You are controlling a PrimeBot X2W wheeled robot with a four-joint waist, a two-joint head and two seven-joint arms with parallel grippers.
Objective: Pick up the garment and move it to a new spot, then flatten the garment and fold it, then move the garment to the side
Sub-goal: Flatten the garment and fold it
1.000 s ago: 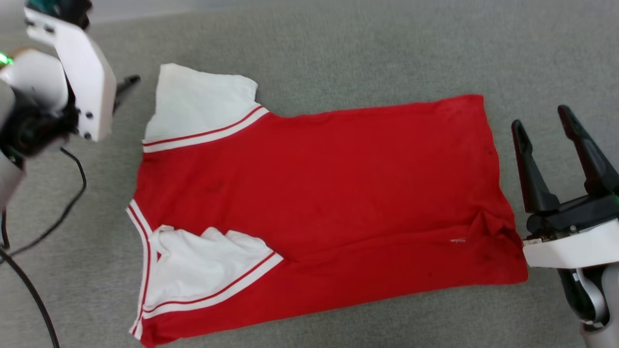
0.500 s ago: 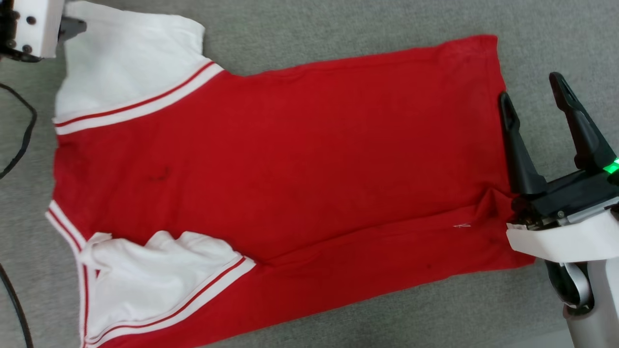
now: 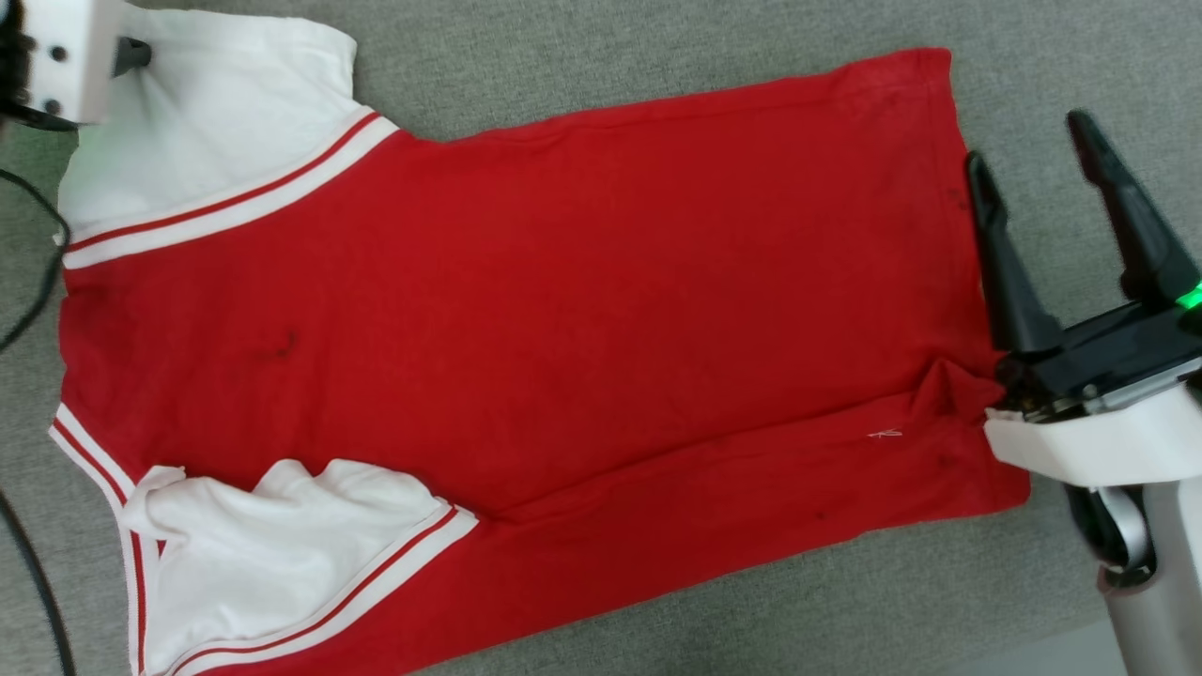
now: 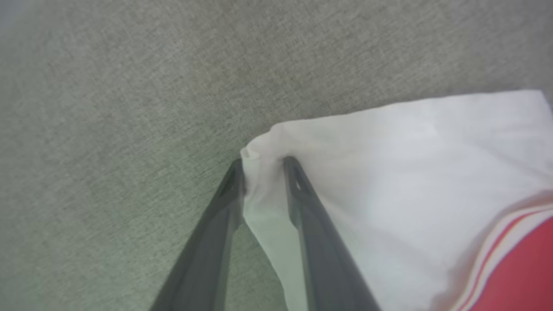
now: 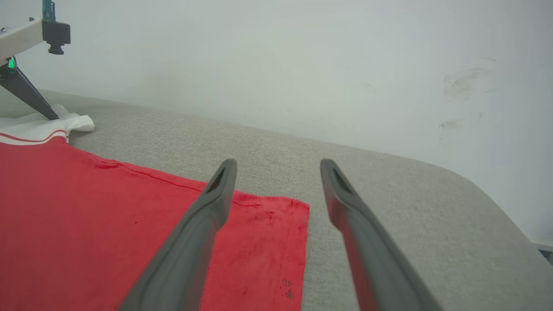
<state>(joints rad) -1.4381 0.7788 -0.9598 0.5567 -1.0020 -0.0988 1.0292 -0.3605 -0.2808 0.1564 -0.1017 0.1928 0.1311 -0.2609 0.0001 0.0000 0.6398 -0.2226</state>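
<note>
One garment (image 4: pixel 389 172) sleeve lies between left tool (image 4: pixel 262 166) fingers — bunched.

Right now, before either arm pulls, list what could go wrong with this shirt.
1. The left gripper has only a corner of the far sleeve between its fingers; a pull may slip it free.
2. The right gripper is open, straddling the hem edge of the garment; closing there might miss the fabric.
3. The near sleeve lies crumpled; folding now would likely trap creases.

Open surface (image 3: pixel 657 56) around garment (image 3: pixel 526 319), wall (image 5: pixel 276 65) beyond, apparently a cable (image 3: pixel 36 582) left
</note>
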